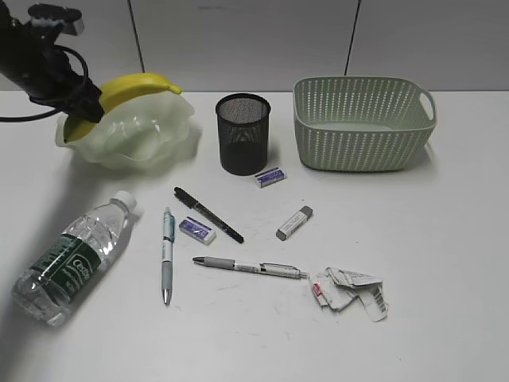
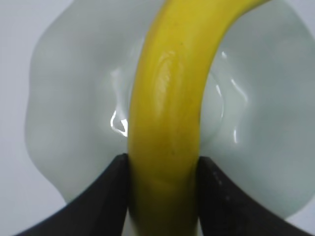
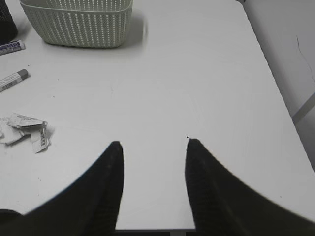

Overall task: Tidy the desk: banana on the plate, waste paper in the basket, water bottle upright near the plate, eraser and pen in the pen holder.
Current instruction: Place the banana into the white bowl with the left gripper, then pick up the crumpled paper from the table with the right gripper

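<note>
My left gripper (image 1: pixel 86 107) is shut on the yellow banana (image 1: pixel 135 87) and holds it over the pale green wavy plate (image 1: pixel 151 139); in the left wrist view the jaws (image 2: pixel 164 162) pinch the banana (image 2: pixel 170 88) above the plate (image 2: pixel 74 98). The water bottle (image 1: pixel 71 256) lies on its side at the front left. The waste paper (image 1: pixel 350 291) lies at the front right, also in the right wrist view (image 3: pixel 24 132). The black mesh pen holder (image 1: pixel 243 133) stands mid-back, the green basket (image 1: pixel 362 121) to its right. My right gripper (image 3: pixel 153 145) is open and empty over bare desk.
Three pens (image 1: pixel 208 214) (image 1: pixel 167 255) (image 1: pixel 248 267) lie in the middle of the desk. Erasers lie near them (image 1: pixel 197 230) (image 1: pixel 270 177) (image 1: pixel 294 223). The basket (image 3: pixel 78 22) shows at the top left of the right wrist view.
</note>
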Available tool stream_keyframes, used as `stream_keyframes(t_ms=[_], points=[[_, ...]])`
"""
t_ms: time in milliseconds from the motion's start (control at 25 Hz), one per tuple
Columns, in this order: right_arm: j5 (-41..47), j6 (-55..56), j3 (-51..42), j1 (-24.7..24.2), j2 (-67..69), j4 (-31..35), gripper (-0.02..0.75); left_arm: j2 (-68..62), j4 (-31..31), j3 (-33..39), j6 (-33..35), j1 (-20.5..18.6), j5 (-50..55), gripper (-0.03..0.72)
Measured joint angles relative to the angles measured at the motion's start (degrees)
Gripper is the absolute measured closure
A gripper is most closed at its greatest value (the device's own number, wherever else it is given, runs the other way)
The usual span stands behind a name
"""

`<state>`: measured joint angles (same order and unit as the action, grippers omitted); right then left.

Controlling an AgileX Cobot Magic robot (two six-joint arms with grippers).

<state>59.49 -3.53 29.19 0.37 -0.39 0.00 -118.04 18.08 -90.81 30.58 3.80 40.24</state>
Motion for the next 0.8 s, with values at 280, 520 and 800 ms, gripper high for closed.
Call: stream_keyframes(t_ms=[280, 520, 800], points=[[0.0, 0.0, 0.0, 0.0, 0.0, 0.0, 0.397, -1.3, 0.0, 0.0, -2.8, 0.0, -2.6, 0.337], [0.0, 0.0, 0.0, 0.0, 0.0, 0.0, 0.395, 3.2, -0.4, 0.0, -3.0, 0.0, 0.6, 0.211], [0.0, 0.0, 0.0, 0.0, 0.0, 0.0, 0.395, 14.0, -2.1, 0.0, -7.2, 0.0, 12.5, 0.214]])
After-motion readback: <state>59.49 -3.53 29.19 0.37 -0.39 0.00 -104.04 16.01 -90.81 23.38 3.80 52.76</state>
